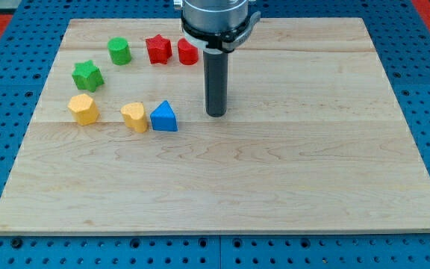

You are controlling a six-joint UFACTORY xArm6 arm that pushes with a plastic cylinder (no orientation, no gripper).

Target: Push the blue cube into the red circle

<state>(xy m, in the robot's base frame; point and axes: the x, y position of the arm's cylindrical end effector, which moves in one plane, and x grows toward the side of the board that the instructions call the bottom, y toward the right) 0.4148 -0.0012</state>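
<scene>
My tip rests on the desk, just right of the blue triangular block and below the red cylinder; no pincer is fitted. Yellow heart touches the blue block's left. Bare wood extends rightward and downward to the edges.

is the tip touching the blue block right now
No, my tip stands apart from the blue triangular block, off to the view's right of it with bare board between them.
</scene>
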